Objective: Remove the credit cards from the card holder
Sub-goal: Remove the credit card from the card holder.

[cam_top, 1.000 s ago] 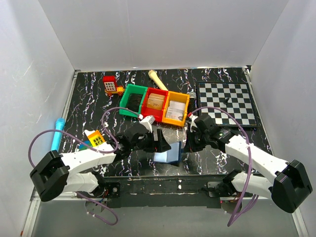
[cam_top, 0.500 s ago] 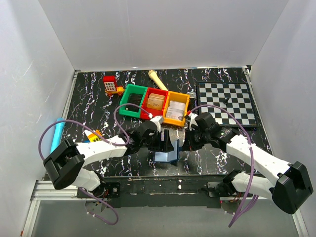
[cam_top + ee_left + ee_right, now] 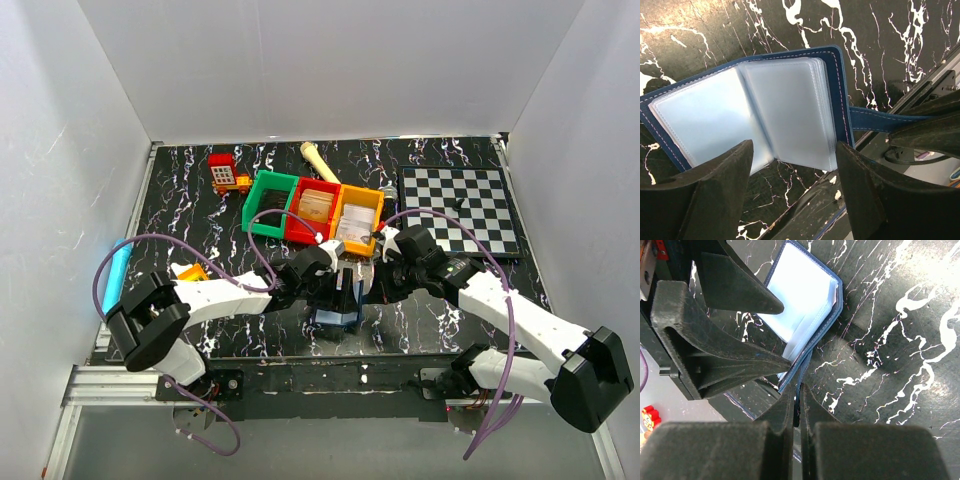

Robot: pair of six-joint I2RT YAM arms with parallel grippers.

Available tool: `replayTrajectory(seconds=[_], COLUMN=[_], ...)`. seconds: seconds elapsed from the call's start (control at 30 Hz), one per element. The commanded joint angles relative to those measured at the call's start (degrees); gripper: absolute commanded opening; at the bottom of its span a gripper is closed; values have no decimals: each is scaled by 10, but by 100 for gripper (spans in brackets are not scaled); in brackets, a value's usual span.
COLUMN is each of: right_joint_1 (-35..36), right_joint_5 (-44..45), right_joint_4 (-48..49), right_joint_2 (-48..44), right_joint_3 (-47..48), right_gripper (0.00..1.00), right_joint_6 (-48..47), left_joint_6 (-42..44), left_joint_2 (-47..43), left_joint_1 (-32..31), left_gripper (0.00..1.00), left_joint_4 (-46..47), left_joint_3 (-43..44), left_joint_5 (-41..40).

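Lying open, the card holder (image 3: 765, 105) has its tab (image 3: 880, 120) clamped by the right pincer (image 3: 796, 395); left pincer (image 3: 794, 150) apart.

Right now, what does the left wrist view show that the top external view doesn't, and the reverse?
Only the left wrist: the card holder spread open to its clear sleeves, with its tab clamped in the right pincer. Only the top external: the green, red and orange bins and the chessboard. Both: the holder on the marbled table, with the left pincer straddling it, fingers apart.
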Motion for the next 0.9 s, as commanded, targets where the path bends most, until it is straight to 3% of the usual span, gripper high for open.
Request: replayTrajectory(seconds=[0.0, 0.3, 0.87], right_joint_1=[0, 0, 0], right_joint_5=[-15, -16, -8], right_joint_4=[10, 11, -14], right_joint_2=[2, 4, 13], right_joint_3=[23, 21, 32], right_gripper=[1, 1, 1], right_joint_6=[-4, -6, -48], left_joint_6=[10, 2, 7], left_joint_2=[3, -5, -25], left_joint_1=[-3, -3, -3], left_gripper=[65, 56, 63], left_joint_4=[-13, -26, -43], left_joint_3=[22, 17, 25], left_joint_5=[-11, -36, -62])
